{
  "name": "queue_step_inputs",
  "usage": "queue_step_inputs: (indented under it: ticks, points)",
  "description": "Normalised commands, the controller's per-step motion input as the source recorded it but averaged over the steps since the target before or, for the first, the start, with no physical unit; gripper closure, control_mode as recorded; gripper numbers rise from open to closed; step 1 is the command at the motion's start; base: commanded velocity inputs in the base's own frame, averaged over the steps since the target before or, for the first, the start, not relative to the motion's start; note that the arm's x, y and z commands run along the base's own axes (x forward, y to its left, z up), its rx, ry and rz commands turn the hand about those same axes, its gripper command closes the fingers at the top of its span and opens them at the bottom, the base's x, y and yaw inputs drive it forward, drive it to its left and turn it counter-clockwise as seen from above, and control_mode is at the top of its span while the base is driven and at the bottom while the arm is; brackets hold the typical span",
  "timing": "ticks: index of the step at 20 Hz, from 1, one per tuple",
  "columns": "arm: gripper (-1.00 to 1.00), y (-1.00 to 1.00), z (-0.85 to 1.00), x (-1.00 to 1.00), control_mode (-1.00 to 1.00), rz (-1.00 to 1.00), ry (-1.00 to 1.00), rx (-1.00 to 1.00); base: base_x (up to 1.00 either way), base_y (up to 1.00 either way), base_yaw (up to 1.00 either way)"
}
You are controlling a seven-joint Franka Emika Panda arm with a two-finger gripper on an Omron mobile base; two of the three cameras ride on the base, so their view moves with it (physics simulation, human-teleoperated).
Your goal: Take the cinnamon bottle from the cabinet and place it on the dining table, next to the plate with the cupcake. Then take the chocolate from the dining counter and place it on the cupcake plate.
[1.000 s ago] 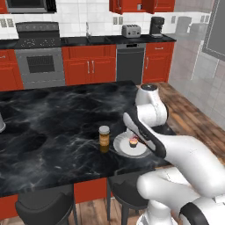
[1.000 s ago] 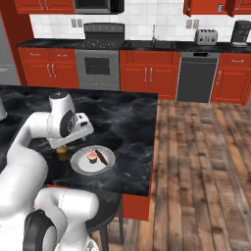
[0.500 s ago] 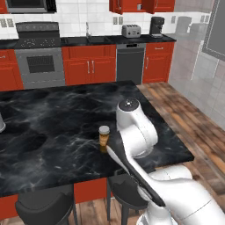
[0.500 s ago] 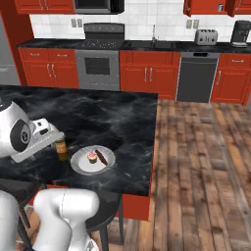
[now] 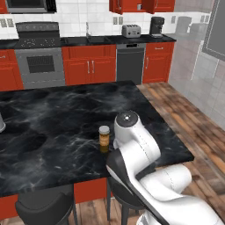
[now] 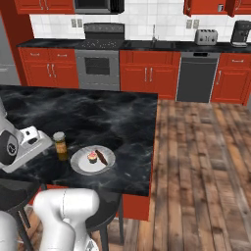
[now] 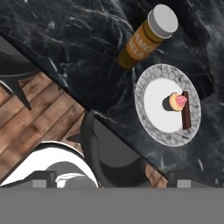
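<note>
Fingers: we read the gripper as released, spread wide with nothing between the jaws; the hand looks down on the table from above, off the table's edge.
Chocolate: a dark bar (image 7: pixel 186 110) lies on the plate with the cupcake (image 7: pixel 151 118), just beside the cupcake (image 7: pixel 177 101); from the right base view we see the same dark strip (image 6: pixel 101 157) next to the pink topping (image 6: pixel 91 157).
Cinnamon bottle: it stands upright on the dining table (image 6: pixel 108 122), just beside the plate (image 6: pixel 81 164) on its left in the right base view (image 6: pixel 60 145); from the left base view we see it near the table's near edge (image 5: pixel 104 137).
Done, as we judge: both placements look complete, bottle next to the plate and chocolate on it.
Left: we see nothing more to move; only pulling the arm clear, if that.
Risk: we would steer the elbow away from the bottle, which stands close to the arm.
</note>
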Motion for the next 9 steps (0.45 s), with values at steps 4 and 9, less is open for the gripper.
queue_step_inputs:
  ticks: [4,9]
  points:
    - [-1.0,0.0,0.0,0.0,-1.0,0.0,0.0,0.0,0.0,0.0,0.0]
    - [-1.0,0.0,0.0,0.0,-1.0,0.0,0.0,0.0,0.0,0.0,0.0]
